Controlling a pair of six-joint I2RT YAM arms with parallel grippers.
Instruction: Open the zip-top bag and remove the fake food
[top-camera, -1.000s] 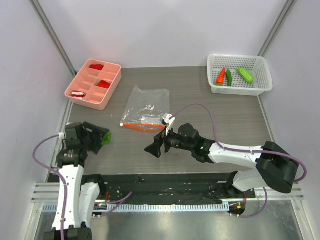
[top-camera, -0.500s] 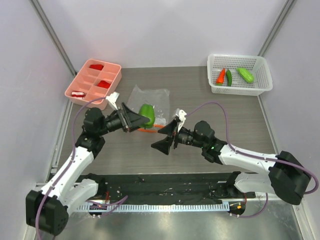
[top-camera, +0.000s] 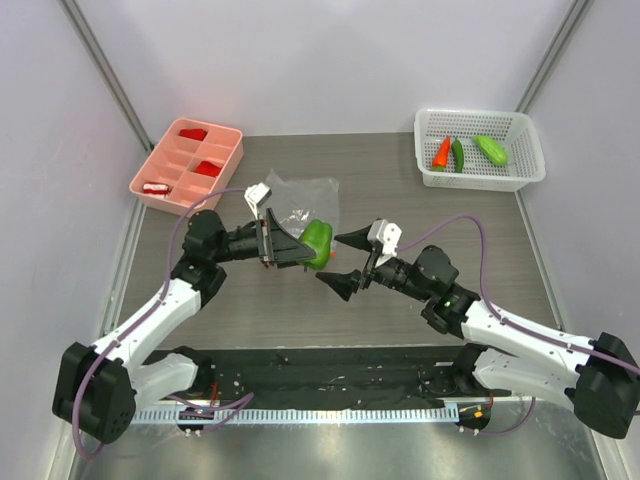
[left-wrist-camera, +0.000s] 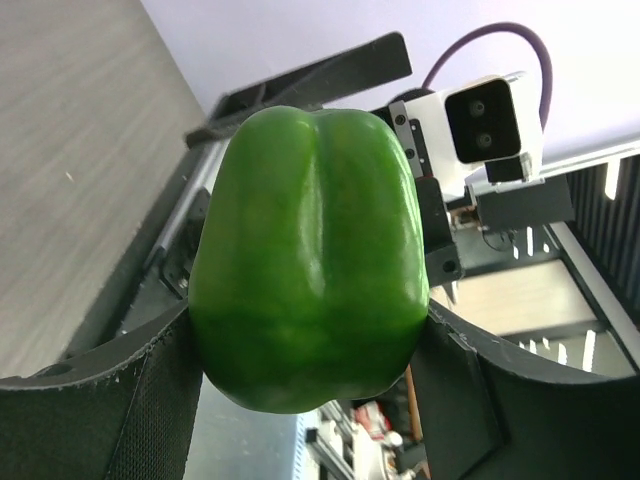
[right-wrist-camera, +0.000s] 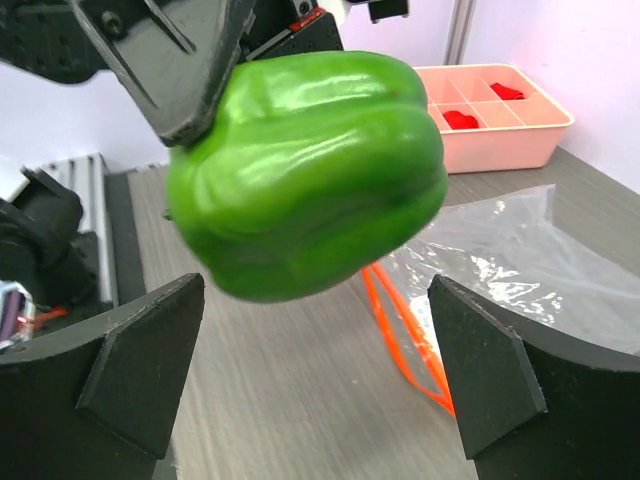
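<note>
My left gripper (top-camera: 308, 246) is shut on the green bell pepper (top-camera: 317, 243) and holds it above the table, over the near edge of the clear zip-top bag (top-camera: 300, 203). The pepper fills the left wrist view (left-wrist-camera: 312, 265) and shows in the right wrist view (right-wrist-camera: 305, 175). My right gripper (top-camera: 345, 262) is open and empty, just right of the pepper and facing it. The bag lies flat with its orange-red zip strip (right-wrist-camera: 405, 340) open. A carrot piece (top-camera: 441, 153), a dark chili (top-camera: 458, 154) and a light green piece (top-camera: 490, 149) lie in the white basket (top-camera: 480, 175).
A pink divided tray (top-camera: 170, 190) with small red blocks (top-camera: 207, 168) stands at the back left. The white mesh basket is at the back right. Grey walls close in both sides.
My left arm has swung in from the near left, carrying the pepper right over the bag. My right gripper has shifted right and turned to face the pepper.
</note>
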